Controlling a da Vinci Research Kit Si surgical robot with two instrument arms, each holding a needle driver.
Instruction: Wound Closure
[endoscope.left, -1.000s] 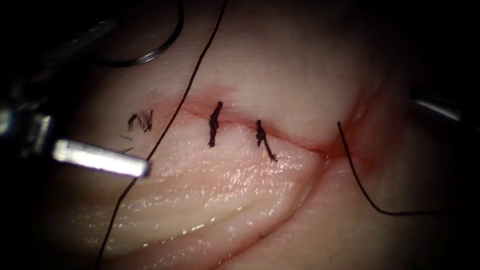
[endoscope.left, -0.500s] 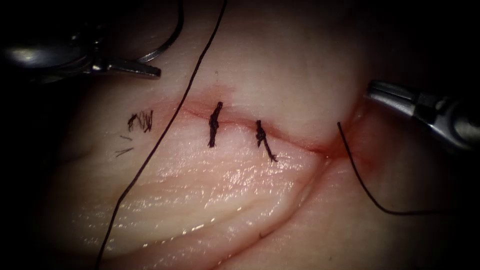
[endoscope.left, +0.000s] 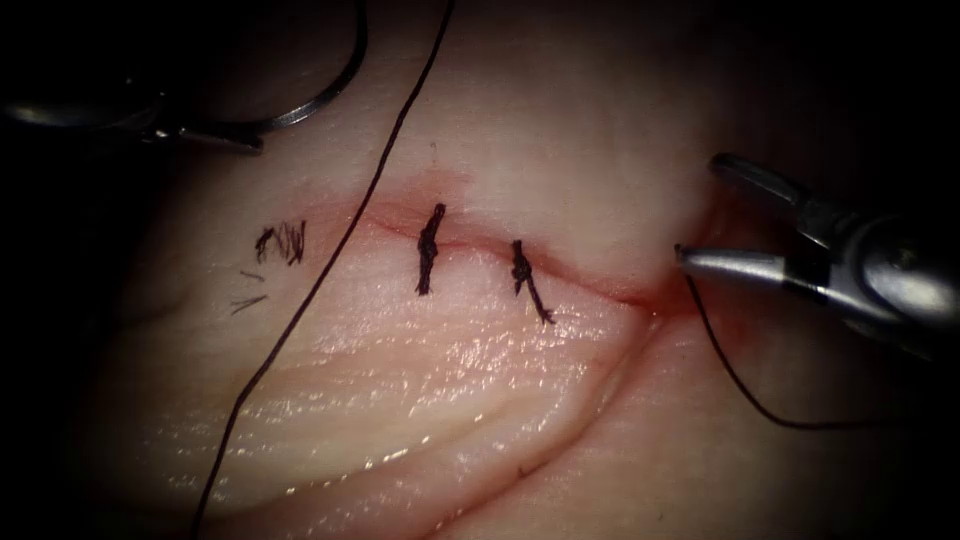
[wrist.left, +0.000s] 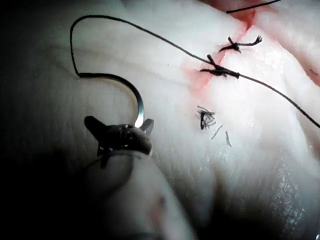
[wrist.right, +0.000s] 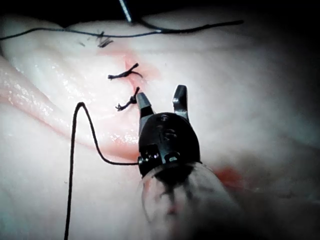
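Needle (endoscope.left: 335, 85) and thread (endoscope.left: 330, 260) cut off at edge

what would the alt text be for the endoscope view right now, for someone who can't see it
The right tool reaches in with open jaws, holding nothing, beside a loose thread end at the right end of the cut in the tissue. Two knotted stitches cross the cut. At upper left, the left tool meets the curved needle, which lies outside the tissue.

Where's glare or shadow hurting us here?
Endoscope view: dark edges shade the left tool, open beside the curved steel needle lying on the pale pork tissue, whose wet surface glares. Right wrist view: open, empty right tool well lit.
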